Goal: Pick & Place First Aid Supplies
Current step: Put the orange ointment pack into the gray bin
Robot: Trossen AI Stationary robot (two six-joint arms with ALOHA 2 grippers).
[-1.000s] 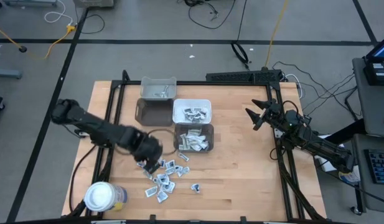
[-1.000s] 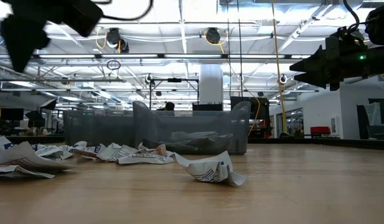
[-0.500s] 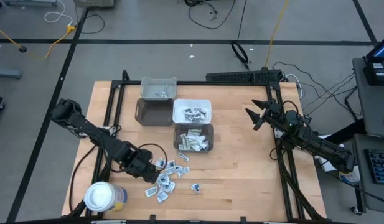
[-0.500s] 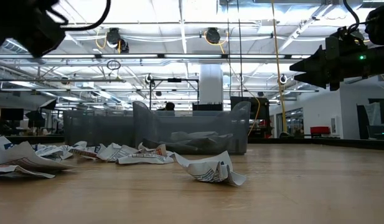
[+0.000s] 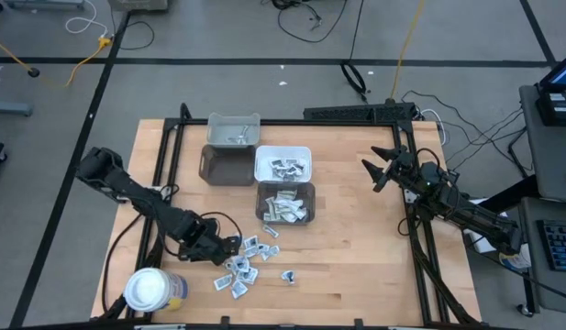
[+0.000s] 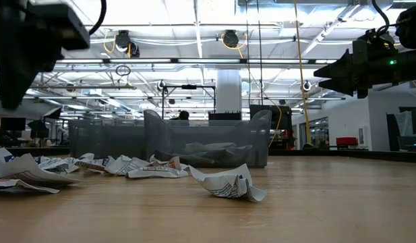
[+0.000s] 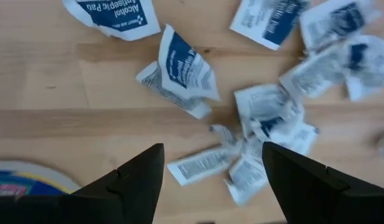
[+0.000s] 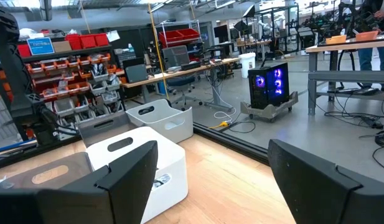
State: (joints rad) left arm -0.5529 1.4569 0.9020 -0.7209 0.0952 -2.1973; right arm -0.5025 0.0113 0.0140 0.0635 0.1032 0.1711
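The first aid supplies point(image 5: 247, 264) are small white packets with blue print, strewn on the wooden table near its front edge. They also show in the low view point(image 6: 228, 182) and the left wrist view point(image 7: 266, 121). My left gripper point(image 5: 229, 247) hangs open, pointing down over the left end of this pile. Its fingers point(image 7: 139, 180) stand apart above the packets and touch none. More packets lie in the white bin point(image 5: 283, 165) and the grey bin point(image 5: 285, 203). My right gripper point(image 5: 371, 170) waits open at the table's right, held level.
Two more grey bins point(image 5: 233, 131) point(image 5: 225, 166) stand behind the pile, at the far left of the bin group. A white-lidded round jar point(image 5: 149, 289) stands at the near left corner, close to my left arm. Bare wood lies between the bins and my right arm.
My left gripper has come down toward the packet pile, shifted a little toward the table's near edge, and rolled about its own pointing line. It stays open. The packets lie as before.
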